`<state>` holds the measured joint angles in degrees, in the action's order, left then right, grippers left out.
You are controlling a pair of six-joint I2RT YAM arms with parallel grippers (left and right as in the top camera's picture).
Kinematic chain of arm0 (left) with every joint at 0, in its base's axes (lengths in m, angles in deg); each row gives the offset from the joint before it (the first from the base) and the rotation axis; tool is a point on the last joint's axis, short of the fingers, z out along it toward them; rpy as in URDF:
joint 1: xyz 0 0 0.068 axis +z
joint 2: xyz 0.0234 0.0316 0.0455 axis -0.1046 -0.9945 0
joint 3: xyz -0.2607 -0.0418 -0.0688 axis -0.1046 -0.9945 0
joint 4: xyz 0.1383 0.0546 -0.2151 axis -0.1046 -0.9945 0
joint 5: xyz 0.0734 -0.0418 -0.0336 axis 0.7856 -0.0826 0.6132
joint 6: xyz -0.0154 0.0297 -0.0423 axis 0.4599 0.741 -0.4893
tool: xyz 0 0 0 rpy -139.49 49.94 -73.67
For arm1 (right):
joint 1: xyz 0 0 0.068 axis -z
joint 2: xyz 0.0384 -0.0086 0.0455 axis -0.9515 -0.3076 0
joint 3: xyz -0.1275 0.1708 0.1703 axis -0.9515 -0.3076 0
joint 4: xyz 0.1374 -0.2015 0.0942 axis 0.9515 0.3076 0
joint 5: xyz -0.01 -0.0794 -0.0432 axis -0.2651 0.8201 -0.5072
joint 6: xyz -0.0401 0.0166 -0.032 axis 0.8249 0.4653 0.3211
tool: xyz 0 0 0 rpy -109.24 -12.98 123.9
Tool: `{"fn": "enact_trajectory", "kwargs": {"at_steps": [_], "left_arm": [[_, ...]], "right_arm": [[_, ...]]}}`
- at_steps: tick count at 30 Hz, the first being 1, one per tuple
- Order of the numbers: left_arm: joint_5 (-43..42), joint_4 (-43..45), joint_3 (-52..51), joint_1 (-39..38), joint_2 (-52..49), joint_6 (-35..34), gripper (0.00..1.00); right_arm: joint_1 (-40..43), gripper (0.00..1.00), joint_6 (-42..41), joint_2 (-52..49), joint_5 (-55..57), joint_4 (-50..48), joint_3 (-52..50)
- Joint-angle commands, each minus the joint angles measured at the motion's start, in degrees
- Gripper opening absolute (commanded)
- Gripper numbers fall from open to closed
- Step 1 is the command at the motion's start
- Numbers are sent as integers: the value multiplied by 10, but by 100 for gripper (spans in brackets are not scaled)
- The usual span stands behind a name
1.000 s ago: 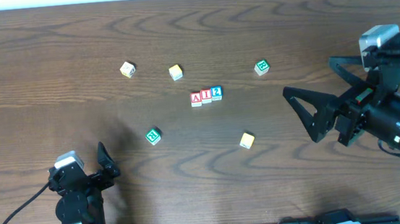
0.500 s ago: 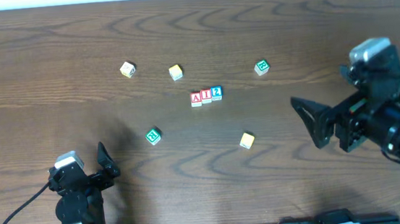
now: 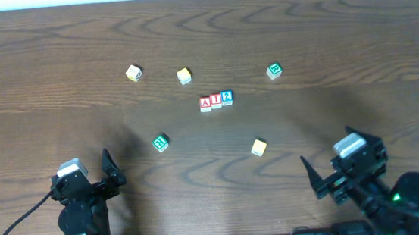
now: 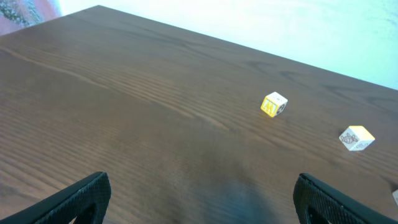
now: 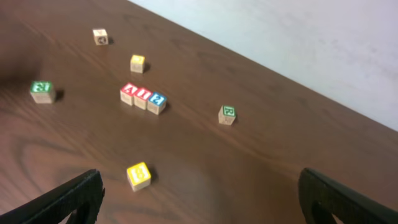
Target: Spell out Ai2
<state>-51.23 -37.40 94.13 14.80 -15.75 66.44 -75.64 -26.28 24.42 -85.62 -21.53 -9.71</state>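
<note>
— Starting at the far left?
— Left gripper [image 4: 202, 198], at eight o'clock from the lettered row, down by the near edge of the table [image 3: 37, 56]. Fingers spread wide, nothing between them.
— Next along?
— Cream block [image 3: 134, 72] at ten o'clock from the row, well apart from it. Near green block [image 3: 160, 142] at eight o'clock, also well apart. Far yellow block [image 3: 184, 75] between ten and eleven o'clock, near the row but not touching.
— And the word itself?
— Mid-table: A block [image 3: 205, 103], I block [image 3: 216, 101], 2 block [image 3: 226, 98], side by side and touching, reading left to right in the overhead view. Red letters on the first two, a blue figure on the third. Slightly slanted, with the right end farther from the arms.
— Right of that?
— Near yellow block [image 3: 258, 147] at five o'clock, apart. Far green block [image 3: 274, 70] at two o'clock, apart; marking too small to read.
— The right claw?
— Right gripper [image 5: 202, 190] at four o'clock from the row, by the near edge. Spread wide too, gripping nothing.
</note>
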Motion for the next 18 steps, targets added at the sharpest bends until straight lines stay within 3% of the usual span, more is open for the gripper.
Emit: {"fn": "enact_trajectory", "kwargs": {"at_steps": [1, 8, 18], "left_arm": [[10, -4, -14, 1, 4, -2, 95], [10, -4, -14, 1, 4, -2, 95], [10, -4, -14, 1, 4, -2, 95]], "right_arm": [[13, 99, 10, 66, 4, -7, -64], [30, 99, 10, 156, 5, -8, -173], [34, 99, 5, 154, 6, -2, -268]]}}
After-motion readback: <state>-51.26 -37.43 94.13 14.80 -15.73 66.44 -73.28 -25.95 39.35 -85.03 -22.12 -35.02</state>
